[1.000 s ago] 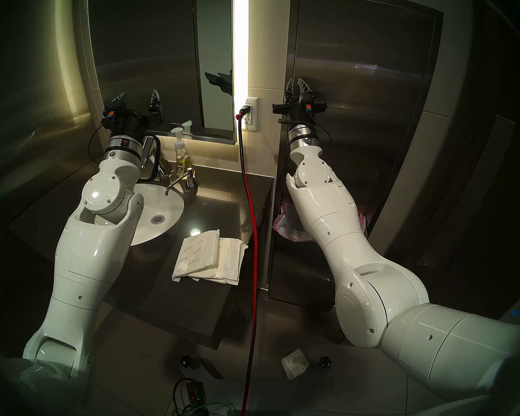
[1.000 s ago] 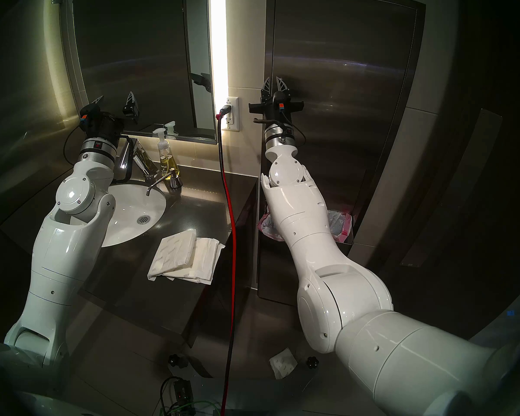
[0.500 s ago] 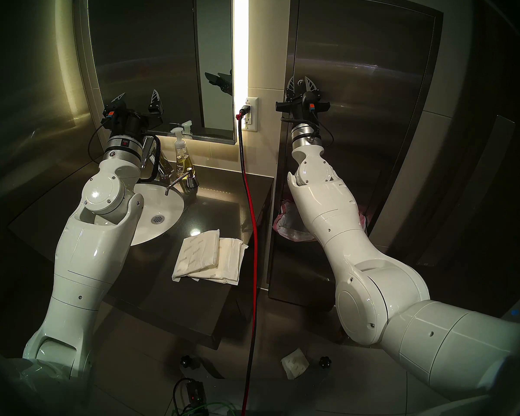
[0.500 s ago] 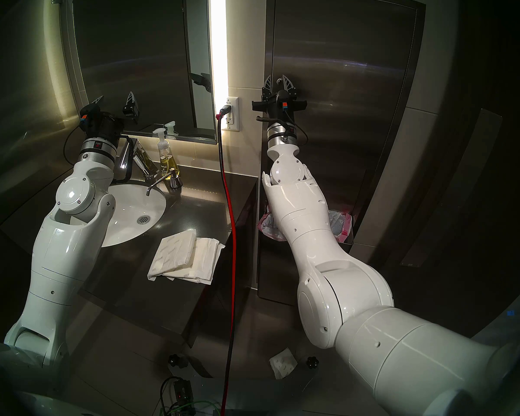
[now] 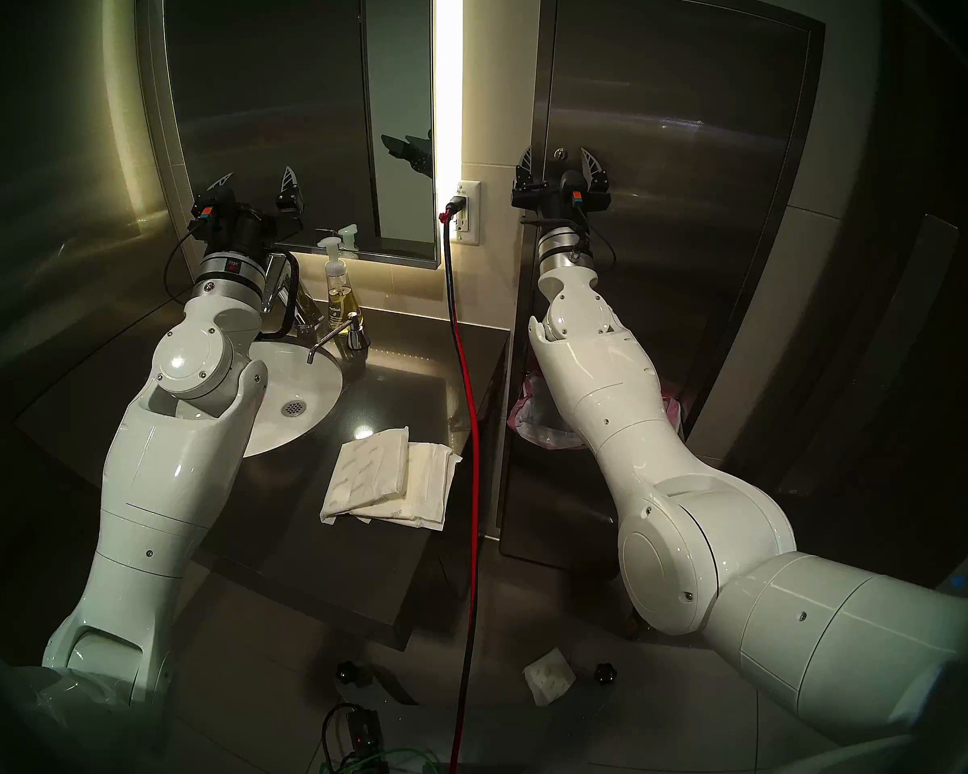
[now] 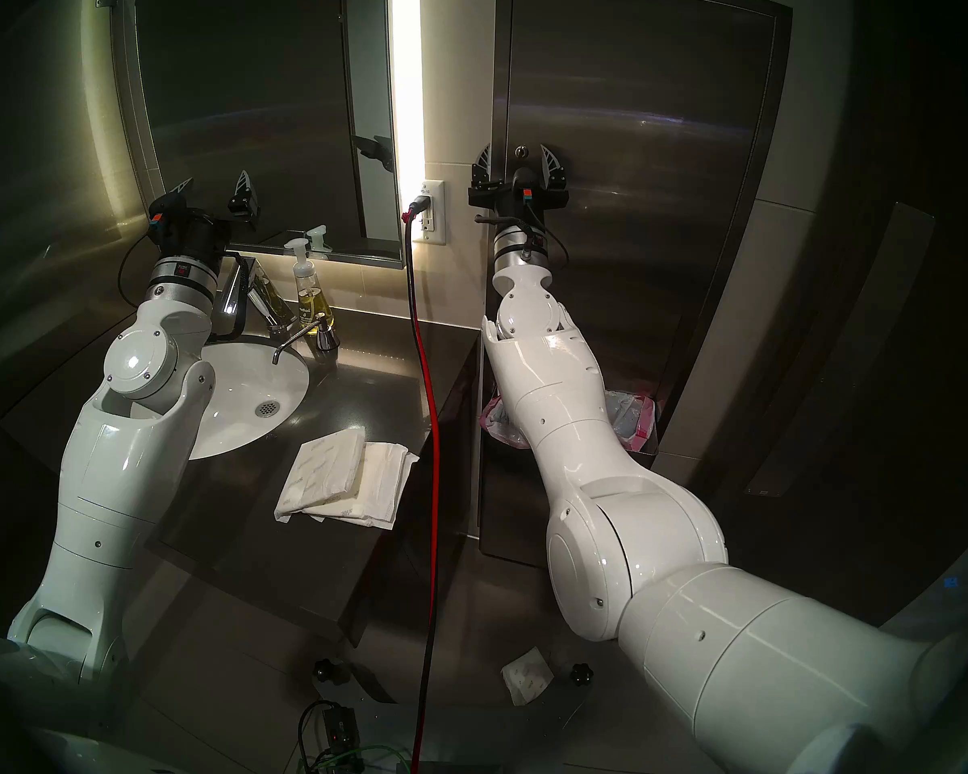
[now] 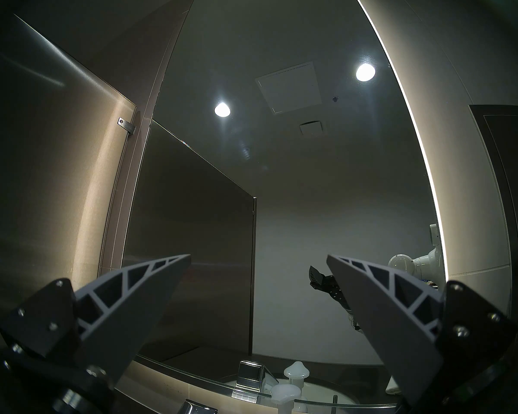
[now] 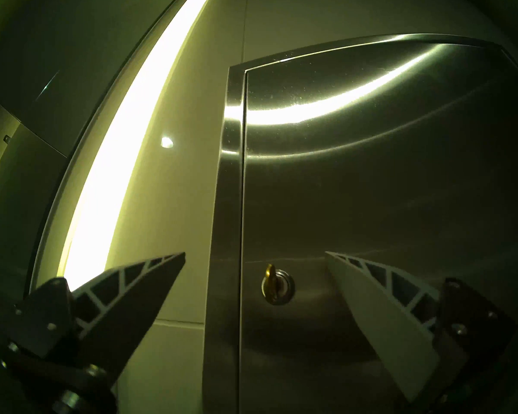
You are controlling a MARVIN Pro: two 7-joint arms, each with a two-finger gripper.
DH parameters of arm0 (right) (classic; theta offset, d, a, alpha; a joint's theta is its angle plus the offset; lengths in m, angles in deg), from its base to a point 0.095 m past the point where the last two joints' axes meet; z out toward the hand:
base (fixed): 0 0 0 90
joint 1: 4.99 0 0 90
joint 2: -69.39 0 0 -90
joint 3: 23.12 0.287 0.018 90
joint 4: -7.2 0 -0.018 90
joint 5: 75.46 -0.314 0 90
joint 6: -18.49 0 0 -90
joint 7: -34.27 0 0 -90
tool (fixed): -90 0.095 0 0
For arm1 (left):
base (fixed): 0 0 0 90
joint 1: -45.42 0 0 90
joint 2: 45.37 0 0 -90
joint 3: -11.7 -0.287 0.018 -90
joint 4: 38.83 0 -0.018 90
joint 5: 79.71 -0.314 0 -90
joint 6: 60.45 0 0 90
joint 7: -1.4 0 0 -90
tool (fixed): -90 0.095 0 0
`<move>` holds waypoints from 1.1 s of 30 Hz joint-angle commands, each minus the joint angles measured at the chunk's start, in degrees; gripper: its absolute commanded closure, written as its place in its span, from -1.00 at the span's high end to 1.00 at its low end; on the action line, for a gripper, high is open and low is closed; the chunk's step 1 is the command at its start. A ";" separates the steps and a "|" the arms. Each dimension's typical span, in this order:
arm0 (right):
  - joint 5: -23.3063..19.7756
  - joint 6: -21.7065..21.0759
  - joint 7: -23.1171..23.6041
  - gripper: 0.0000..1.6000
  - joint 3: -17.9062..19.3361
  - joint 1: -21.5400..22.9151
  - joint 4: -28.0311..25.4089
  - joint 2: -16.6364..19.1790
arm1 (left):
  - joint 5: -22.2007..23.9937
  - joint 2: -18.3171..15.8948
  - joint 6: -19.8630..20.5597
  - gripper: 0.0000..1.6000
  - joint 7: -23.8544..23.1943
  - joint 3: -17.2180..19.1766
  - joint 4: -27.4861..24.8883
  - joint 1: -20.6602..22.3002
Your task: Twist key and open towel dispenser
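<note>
brass key stands upright in the towel dispenser lock, right gripper spread wide, empty.

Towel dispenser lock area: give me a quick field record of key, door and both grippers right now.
key: in the round lock, untouched
towel dispenser: door looks shut, flush with frame
right gripper: open, fingers either side of the lock, not gripping
left gripper: open, empty, raised before the mirror
task state: key not yet grasped
</note>
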State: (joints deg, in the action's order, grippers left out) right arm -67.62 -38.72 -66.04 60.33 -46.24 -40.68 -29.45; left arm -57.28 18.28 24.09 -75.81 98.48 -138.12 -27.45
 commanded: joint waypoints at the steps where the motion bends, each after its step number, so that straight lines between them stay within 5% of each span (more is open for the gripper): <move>1: 0.22 0.51 -0.09 0.52 -0.43 2.49 -0.09 -0.80 | 0.10 0.13 -0.14 1.00 -0.14 -0.08 -0.41 0.83; 2: 0.16 0.55 -0.07 0.15 -0.51 2.30 -0.04 -0.75 | 0.11 0.13 -0.15 1.00 -0.15 -0.09 -0.40 0.84; 4: 0.05 0.42 0.08 0.00 -0.60 1.78 -0.53 -0.61 | 0.11 0.13 -0.15 1.00 -0.15 -0.09 -0.40 0.84; 11: -0.15 0.41 0.21 0.02 -0.58 0.71 -0.90 -0.16 | 0.12 0.13 -0.15 1.00 -0.15 -0.09 -0.39 0.85; 14: -0.20 0.58 0.21 0.31 -0.46 0.56 -0.40 0.15 | 0.12 0.12 -0.15 1.00 -0.15 -0.10 -0.39 0.85; 17: -0.26 0.52 0.17 0.30 -0.37 0.38 -0.27 0.32 | 0.12 0.12 -0.15 1.00 -0.14 -0.10 -0.39 0.85; 21: -0.39 0.75 0.27 0.53 -0.27 0.18 0.09 0.46 | 0.13 0.12 -0.16 1.00 -0.14 -0.10 -0.39 0.85; 27: -0.69 1.64 0.08 0.41 0.10 1.17 1.99 0.38 | 0.13 0.11 -0.16 1.00 -0.14 -0.10 -0.39 0.85; 30: -0.84 1.97 0.05 -0.02 0.32 1.80 2.90 0.34 | 0.13 0.11 -0.16 1.00 -0.13 -0.10 -0.40 0.84; 33: -1.02 2.37 0.12 -0.05 0.48 2.27 3.68 0.29 | 0.13 0.11 -0.15 1.00 -0.13 -0.10 -0.40 0.84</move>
State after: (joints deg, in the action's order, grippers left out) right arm -68.39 -37.40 -65.77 60.61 -46.19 -37.56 -28.95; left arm -57.25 18.26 24.09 -75.80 98.45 -138.12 -27.45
